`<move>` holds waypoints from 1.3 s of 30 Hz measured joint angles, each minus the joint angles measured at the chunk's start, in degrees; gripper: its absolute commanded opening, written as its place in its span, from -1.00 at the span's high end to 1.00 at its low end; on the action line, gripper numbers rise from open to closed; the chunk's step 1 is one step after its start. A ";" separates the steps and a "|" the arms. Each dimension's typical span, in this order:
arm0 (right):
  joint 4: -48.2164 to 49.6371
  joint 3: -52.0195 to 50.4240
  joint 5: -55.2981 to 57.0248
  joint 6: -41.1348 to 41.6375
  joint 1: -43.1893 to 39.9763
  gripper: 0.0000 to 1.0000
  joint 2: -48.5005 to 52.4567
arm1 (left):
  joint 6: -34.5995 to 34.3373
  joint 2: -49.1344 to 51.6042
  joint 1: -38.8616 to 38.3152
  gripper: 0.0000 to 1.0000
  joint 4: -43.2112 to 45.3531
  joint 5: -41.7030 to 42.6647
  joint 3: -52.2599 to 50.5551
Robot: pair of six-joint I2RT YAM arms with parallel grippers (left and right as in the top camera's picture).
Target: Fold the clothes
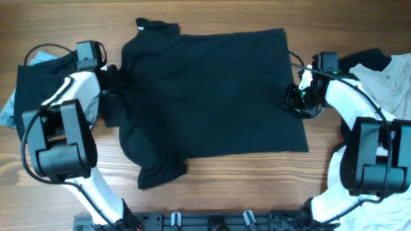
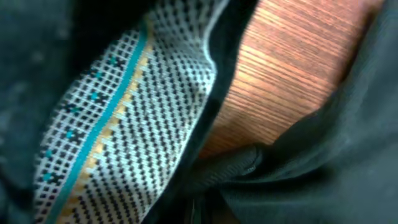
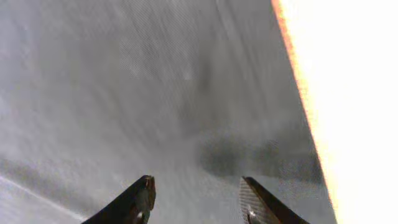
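Observation:
A black T-shirt (image 1: 205, 90) lies spread flat across the middle of the wooden table, with one sleeve at the top left and the other at the bottom left. My left gripper (image 1: 112, 80) is at the shirt's left edge. In the left wrist view its fingers (image 2: 194, 213) are nearly hidden and appear shut on a bunched fold of the black T-shirt (image 2: 298, 168), next to a dotted white band with a teal stripe (image 2: 124, 118). My right gripper (image 1: 297, 99) is over the shirt's right edge. Its fingers (image 3: 196, 186) are open and empty just above the cloth (image 3: 155, 93).
A dark garment (image 1: 32, 83) and a light blue one (image 1: 45, 58) lie at the far left by the left arm. A pile of white clothes (image 1: 392, 77) with a black piece (image 1: 363, 59) lies at the far right. Bare wood (image 1: 257, 186) shows in front of the shirt.

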 measured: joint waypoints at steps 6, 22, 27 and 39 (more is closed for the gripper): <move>-4.57 -4.11 10.36 12.63 0.09 0.85 -1.01 | 0.02 -9.01 0.04 0.53 -2.49 10.19 0.26; 1.51 0.46 1.46 9.20 -5.99 -0.02 -21.44 | -5.49 -25.81 -2.51 0.82 -30.38 15.82 -14.23; 3.17 0.46 -1.77 9.11 -5.99 -0.02 -21.42 | -17.00 -25.88 -2.78 0.92 -21.84 15.74 -30.69; 9.38 0.46 -0.28 6.36 -2.75 0.04 -14.45 | -25.00 -32.87 7.48 0.72 -31.32 14.21 -35.93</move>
